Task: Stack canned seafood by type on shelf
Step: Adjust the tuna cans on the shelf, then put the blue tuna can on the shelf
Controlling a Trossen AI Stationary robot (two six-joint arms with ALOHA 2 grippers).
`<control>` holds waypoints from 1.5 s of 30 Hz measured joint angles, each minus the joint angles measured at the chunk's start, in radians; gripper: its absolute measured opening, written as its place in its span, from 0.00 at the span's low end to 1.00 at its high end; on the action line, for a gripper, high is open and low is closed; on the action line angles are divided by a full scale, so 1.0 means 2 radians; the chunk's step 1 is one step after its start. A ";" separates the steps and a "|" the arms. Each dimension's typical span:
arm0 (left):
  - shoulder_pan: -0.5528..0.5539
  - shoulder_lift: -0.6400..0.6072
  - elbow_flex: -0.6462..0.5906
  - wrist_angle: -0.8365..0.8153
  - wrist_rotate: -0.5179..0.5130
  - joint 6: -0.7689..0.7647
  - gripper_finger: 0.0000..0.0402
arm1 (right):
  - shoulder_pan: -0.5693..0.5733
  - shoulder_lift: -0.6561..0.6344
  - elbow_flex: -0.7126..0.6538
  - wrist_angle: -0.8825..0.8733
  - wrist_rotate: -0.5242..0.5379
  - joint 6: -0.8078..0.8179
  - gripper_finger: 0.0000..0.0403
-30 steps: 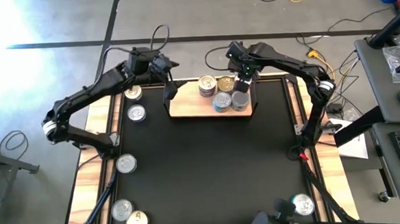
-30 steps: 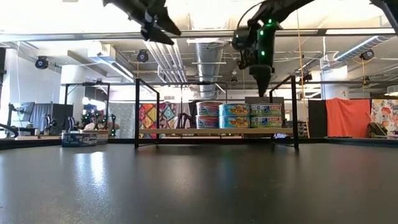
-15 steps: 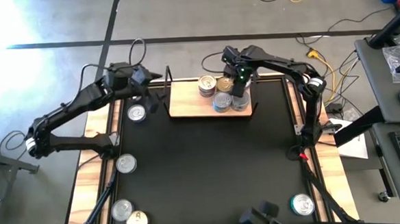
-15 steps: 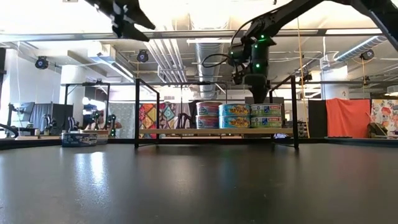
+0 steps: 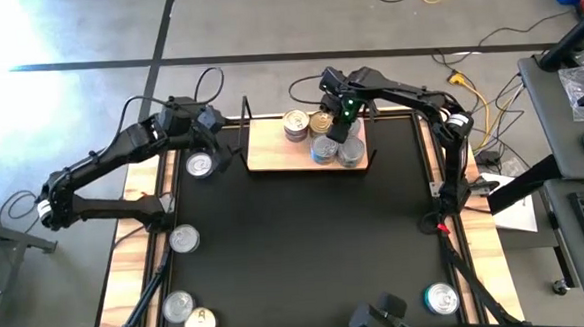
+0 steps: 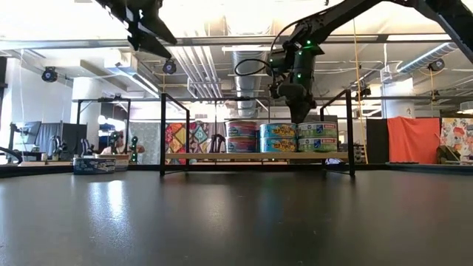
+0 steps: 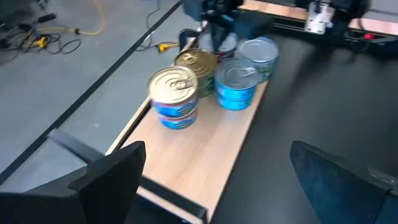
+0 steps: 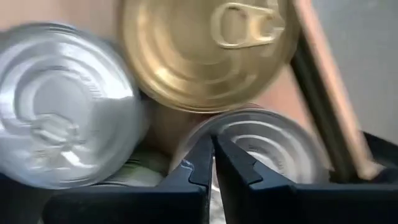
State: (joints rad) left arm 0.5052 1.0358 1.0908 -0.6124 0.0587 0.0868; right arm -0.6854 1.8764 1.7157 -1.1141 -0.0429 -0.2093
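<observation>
The shelf (image 5: 271,150), a light-wood board with black wire ends, stands at the table's far middle. Stacks of canned seafood sit on it: a left stack (image 5: 296,123), a gold-lidded one (image 5: 322,120), a blue-labelled one and a green-labelled one. My right gripper (image 5: 338,131) is shut and points down among these stacks (image 6: 299,118). My left gripper (image 5: 217,139) hovers open above the table, left of the shelf (image 7: 217,155), with nothing between its fingers. My right gripper's shut fingertips (image 8: 205,158) come down from above at the spot where the gold-lidded tin (image 8: 205,50) and a silver-lidded tin's rim (image 8: 261,134) meet. Whether they touch either tin I cannot tell.
Loose tins lie on the black table: one (image 5: 201,164) under my left arm, one at the left edge (image 5: 184,238), two at the near left corner (image 5: 177,308) (image 5: 201,323), one at the near right (image 5: 441,298). The shelf's wire posts (image 6: 162,133) (image 6: 349,133) stand at both ends.
My left gripper has drawn back from the shelf toward the table's left edge, staying open. My right gripper has sunk and gone a little left among the tins, shut throughout. The left stack on the shelf has slid slightly toward the left.
</observation>
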 joint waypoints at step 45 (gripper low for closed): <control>-0.158 -0.001 -0.004 -0.026 -0.119 -0.069 0.95 | 0.042 -0.018 -0.018 -0.092 -0.030 0.049 0.03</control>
State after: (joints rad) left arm 0.1898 1.0341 1.0836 -0.6648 -0.1794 -0.0521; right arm -0.6023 1.8403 1.6798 -1.2974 -0.1030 -0.1113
